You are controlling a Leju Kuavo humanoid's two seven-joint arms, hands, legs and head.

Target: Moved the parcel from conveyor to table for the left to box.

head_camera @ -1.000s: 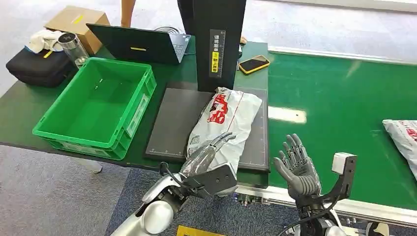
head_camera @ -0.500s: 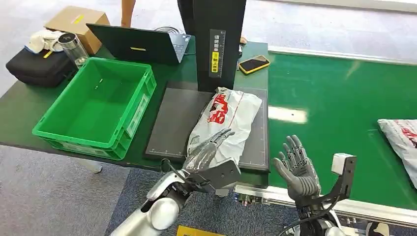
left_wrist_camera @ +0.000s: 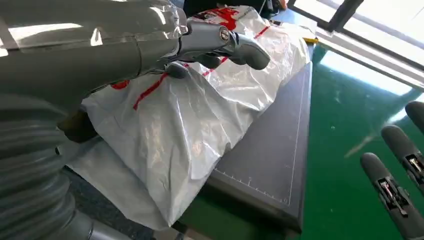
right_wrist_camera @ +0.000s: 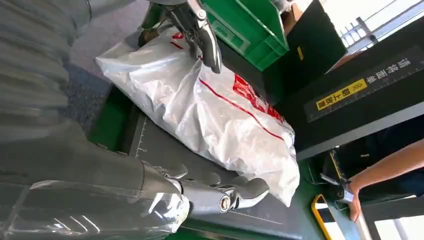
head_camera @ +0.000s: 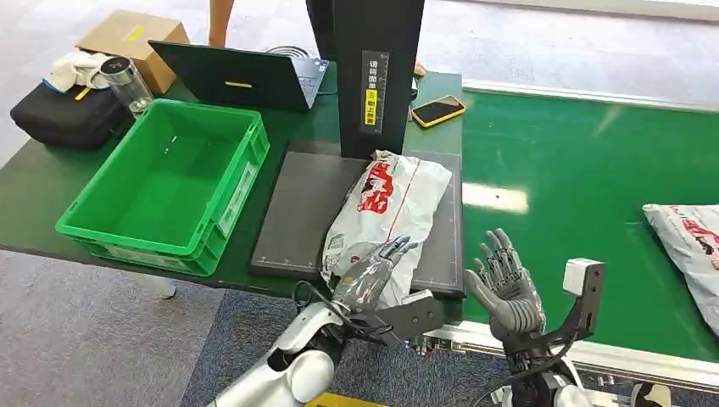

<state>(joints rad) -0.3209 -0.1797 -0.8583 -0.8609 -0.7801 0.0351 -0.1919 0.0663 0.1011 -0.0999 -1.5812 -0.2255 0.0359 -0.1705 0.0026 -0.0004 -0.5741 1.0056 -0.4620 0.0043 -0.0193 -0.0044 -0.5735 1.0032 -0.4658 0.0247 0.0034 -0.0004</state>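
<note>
My left hand has slid to the near end of the parcel lying on the dark mat beside the green crate, fingers loosely spread without gripping, while my empty right hand stays wide, so boxing looks next.

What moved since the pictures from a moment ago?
The left hand slid to the right over the near end of the white parcel. The second parcel on the green conveyor rode further into view. The right hand stayed raised and open; the green crate stayed put.
</note>
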